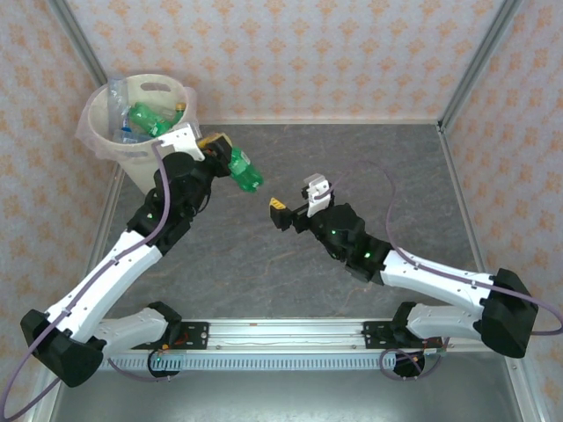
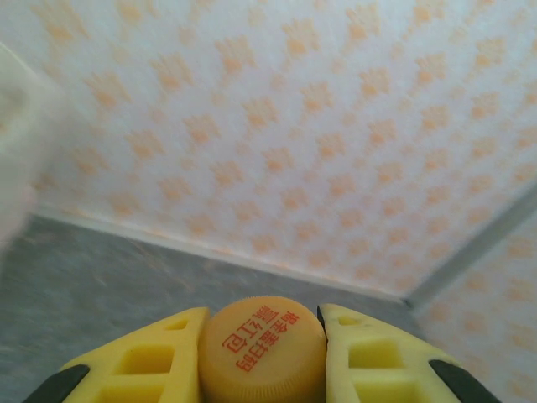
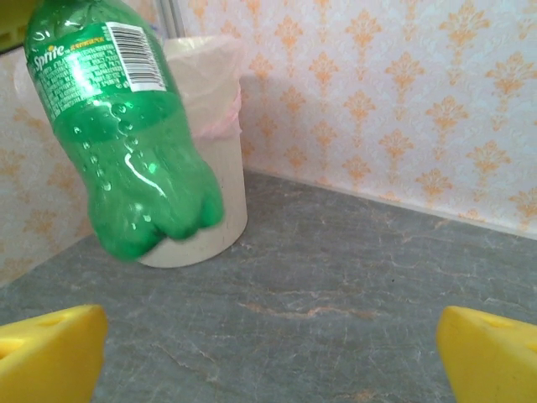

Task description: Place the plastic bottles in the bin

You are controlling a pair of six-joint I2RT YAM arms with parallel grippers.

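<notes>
A green plastic bottle [image 1: 244,170] with a Sprite label hangs above the table, just right of the bin [image 1: 98,112]. My left gripper [image 1: 216,144] is shut on its yellow cap [image 2: 263,348], the yellow fingers [image 2: 151,361] pressing on both sides. In the right wrist view the same bottle [image 3: 117,143] dangles in front of the cream bin [image 3: 226,193]. My right gripper [image 1: 297,199] stands wide open over mid-table, nothing between its fingertips [image 3: 50,353]. Inside the bin lie a green bottle [image 1: 149,119] and clear bottles [image 1: 123,132].
The grey stone-patterned table [image 1: 378,176] stretches right of the bin. Patterned walls and metal corner posts [image 1: 471,61] close in the back and sides. A translucent liner [image 3: 220,92] folds over the bin's rim.
</notes>
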